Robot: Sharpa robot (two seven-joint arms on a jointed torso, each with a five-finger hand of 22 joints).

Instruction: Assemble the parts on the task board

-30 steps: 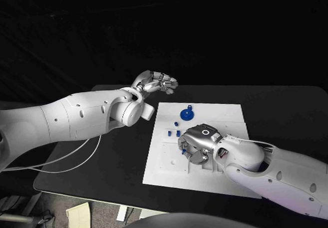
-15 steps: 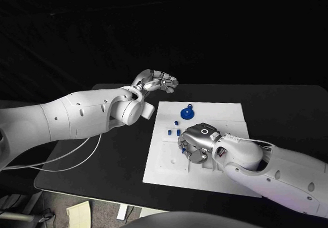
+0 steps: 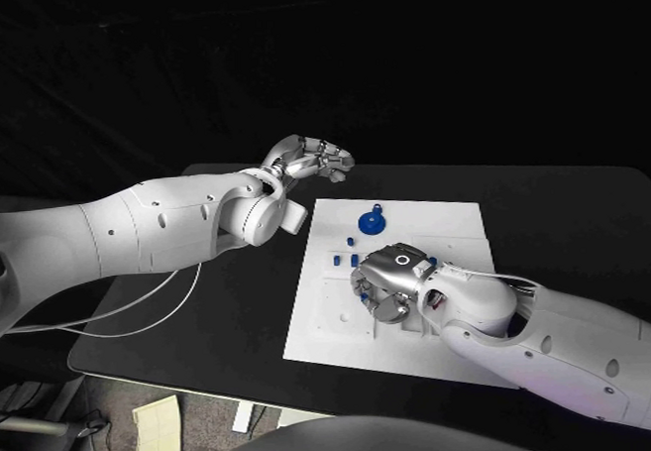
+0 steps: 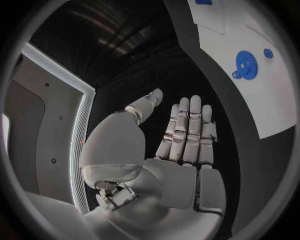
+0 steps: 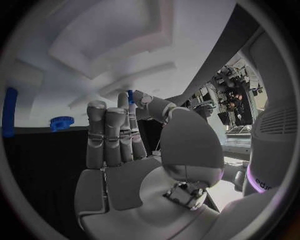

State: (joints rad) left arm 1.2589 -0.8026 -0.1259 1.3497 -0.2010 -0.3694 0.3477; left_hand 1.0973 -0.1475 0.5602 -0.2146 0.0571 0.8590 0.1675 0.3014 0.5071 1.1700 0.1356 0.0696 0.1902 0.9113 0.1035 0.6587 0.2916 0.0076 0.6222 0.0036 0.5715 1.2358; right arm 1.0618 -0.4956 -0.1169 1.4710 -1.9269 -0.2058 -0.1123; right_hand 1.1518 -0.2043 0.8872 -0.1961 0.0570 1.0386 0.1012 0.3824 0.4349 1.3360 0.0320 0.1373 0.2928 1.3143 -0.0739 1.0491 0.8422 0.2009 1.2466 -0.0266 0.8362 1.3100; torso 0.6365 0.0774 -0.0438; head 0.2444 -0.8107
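- Head view first: the left hand (image 3: 306, 162) is up off the table (image 3: 200, 319), hanging past the far-left corner of the task board (image 3: 455, 231), and it's got nothing in it.
- Left wrist view backs that up. Its fingers (image 4: 187, 130) are laid out straight, side by side, thumb off to one side, palm bare.
- From those fingers you can see the blue gear (image 4: 246, 64) lying flat on the task board (image 4: 250, 100) well beyond the fingertips, with a small round blue part (image 4: 268, 52) just beside it.
- Right hand (image 3: 391, 283) is down low over the middle of the board in the head view, back of the hand up, fingers (image 3: 374, 301) curled under toward the board surface.
- A bit of blue shows right at those curled fingers, but I honestly can't tell if it's pinched or just lying there next to them.
- In the right wrist view the fingers (image 5: 112, 135) look fairly straight and close together with the thumb alongside, and a blue part (image 5: 130, 96) peeks out right at the fingertips. Same deal: can't tell whether it's held.
- Blue gear (image 3: 370, 224) sits on the board on the far side of the right hand's fingers, not touching them.
- A few small blue parts (image 3: 344, 257) lie just beside the right hand, between it and the gear.
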